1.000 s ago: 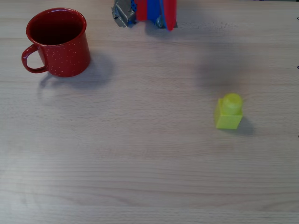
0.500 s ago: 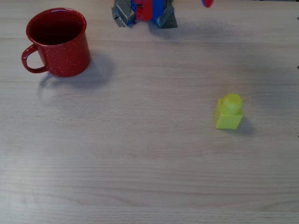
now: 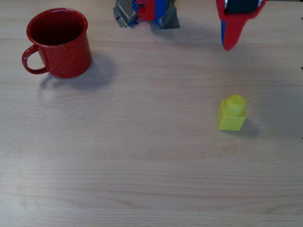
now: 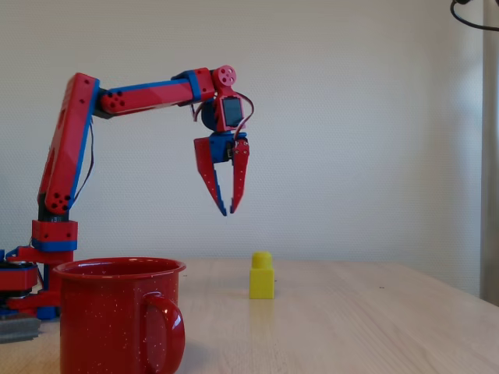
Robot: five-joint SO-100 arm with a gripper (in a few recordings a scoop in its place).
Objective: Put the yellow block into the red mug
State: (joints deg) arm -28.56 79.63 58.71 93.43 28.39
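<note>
The yellow block (image 3: pixel 232 114) stands upright, stud up, on the right half of the table, and it shows as a small brick (image 4: pixel 262 276) in the fixed view. The red mug (image 3: pixel 59 41) sits at the far left in the overhead view, handle to the left, and fills the near left (image 4: pixel 117 312) of the fixed view. My red and blue gripper (image 4: pixel 228 211) hangs high above the table, pointing down, its fingertips drawn together on nothing. From overhead the gripper (image 3: pixel 228 45) is beyond the block, well apart from it.
The arm's base (image 3: pixel 147 12) stands at the table's far edge, top centre of the overhead view. The wooden table (image 3: pixel 142 156) is bare between mug and block. A white wall backs the scene in the fixed view.
The gripper has swung from the top centre to the right and come further into the overhead view, closer to the block. Mug and block have not moved.
</note>
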